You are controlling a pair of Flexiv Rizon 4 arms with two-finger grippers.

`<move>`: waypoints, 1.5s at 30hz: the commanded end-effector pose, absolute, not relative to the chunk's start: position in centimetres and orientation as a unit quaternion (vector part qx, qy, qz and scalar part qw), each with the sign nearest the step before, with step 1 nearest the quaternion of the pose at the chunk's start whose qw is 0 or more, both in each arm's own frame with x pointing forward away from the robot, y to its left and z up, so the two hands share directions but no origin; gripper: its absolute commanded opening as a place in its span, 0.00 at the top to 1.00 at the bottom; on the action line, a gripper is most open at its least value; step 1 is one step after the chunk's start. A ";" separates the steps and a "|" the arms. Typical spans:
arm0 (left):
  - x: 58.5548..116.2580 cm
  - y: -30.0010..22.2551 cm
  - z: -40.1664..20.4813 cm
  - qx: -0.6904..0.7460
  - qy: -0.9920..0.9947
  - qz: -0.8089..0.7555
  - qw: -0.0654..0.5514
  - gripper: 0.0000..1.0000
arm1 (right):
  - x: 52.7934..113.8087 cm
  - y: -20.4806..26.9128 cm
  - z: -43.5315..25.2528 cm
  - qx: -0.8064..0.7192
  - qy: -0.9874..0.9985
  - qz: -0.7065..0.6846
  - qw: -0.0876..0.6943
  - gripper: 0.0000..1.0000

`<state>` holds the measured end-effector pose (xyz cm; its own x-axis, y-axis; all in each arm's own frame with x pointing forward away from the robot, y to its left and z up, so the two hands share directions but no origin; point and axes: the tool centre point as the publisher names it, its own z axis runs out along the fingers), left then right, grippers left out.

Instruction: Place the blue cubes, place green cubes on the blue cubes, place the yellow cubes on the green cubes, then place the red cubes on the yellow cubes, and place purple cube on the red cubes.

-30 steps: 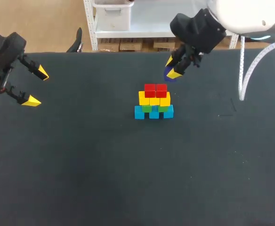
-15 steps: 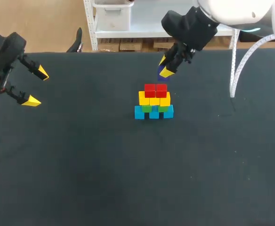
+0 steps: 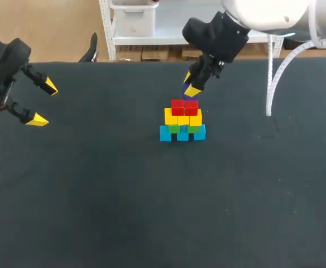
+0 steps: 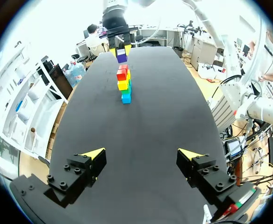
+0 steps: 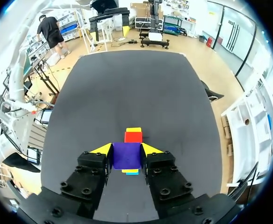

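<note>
My right end effector (image 3: 192,85) grips the purple cube (image 5: 126,156) close above the red cubes (image 3: 184,107), ready to crown the stack. My left end effector (image 4: 142,153) hangs wide, well clear of it.

Black end effectors (image 4: 142,152) (image 5: 127,148), yellow tips; white right arm (image 3: 263,11), prob. cable (image 3: 272,72).

Right tool (image 3: 191,84) is carrying purple cube (image 5: 126,155) leftward across the table, closing in above the 2 red cubes (image 3: 184,107).
</note>
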<state>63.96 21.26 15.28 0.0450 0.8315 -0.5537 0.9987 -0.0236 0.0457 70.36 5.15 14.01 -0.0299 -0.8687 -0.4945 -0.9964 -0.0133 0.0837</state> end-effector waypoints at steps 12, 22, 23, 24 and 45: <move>63.9 21.4 15.2 0.690 0.662 -0.192 0.221 0.00 | 70.2 5.4 13.0 -0.681 0.687 0.212 0.138 1.00; 63.9 21.4 15.2 0.690 0.662 -0.192 0.221 0.00 | 70.0 5.7 12.6 -0.685 0.685 0.208 0.129 1.00; 63.9 21.4 15.2 0.690 0.662 -0.192 0.221 0.00 | 70.0 5.7 12.5 -0.686 0.686 0.208 0.129 1.00; 63.9 21.4 15.2 0.690 0.662 -0.192 0.221 0.00 | 70.0 5.7 12.5 -0.686 0.686 0.207 0.128 1.00; 63.9 21.4 15.2 0.690 0.662 -0.192 0.221 0.00 | 70.3 6.0 12.2 -0.687 0.689 0.199 0.123 1.00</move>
<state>63.96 21.26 15.28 0.0450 0.8315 -0.5537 0.9987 -0.0236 0.0457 70.18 5.87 12.21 -0.0269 -0.8962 -0.4429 -0.9944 -0.0212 0.1034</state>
